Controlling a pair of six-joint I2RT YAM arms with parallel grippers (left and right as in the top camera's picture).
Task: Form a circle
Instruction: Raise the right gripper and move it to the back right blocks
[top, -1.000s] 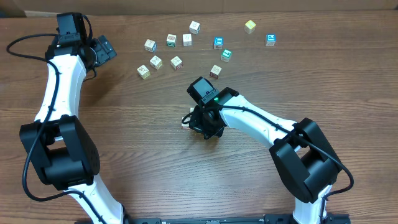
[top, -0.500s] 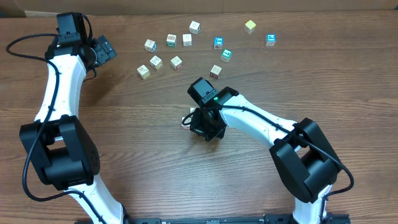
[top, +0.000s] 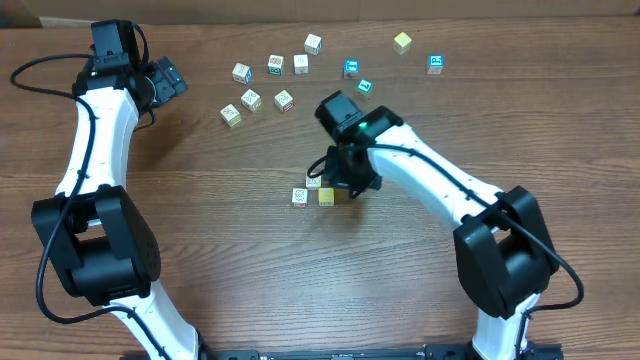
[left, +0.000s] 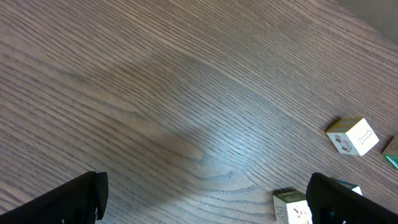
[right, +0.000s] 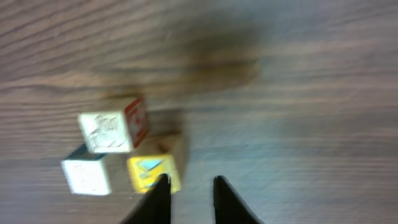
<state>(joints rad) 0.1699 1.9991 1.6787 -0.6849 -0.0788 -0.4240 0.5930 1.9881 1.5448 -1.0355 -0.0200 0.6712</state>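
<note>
The circle (top: 313, 190) is a tight clump of tiny cubes at mid-table. In the right wrist view it shows a red-marked white cube (right: 114, 130), a whitish cube (right: 87, 176) and a yellow cube (right: 153, 173). My right gripper (right: 191, 183) hovers just right of the yellow cube, jaws slightly apart with bare wood between them; one fingertip (right: 163, 183) overlaps the cube's edge. In the overhead view the right gripper (top: 343, 190) sits at the clump's right side. My left gripper (top: 165, 80) is far off at the back left, wide open and empty (left: 205, 211).
Several loose cubes are scattered along the back of the table, among them a cream one (top: 251, 99), a blue one (top: 351, 68) and a yellow-green one (top: 402, 42). Two of them (left: 353, 135) (left: 292, 207) lie near the left gripper's right finger.
My right gripper has drawn back and up from the clump and its jaws have parted, leaving the yellow cube beside the other two. The left arm has not moved.
</note>
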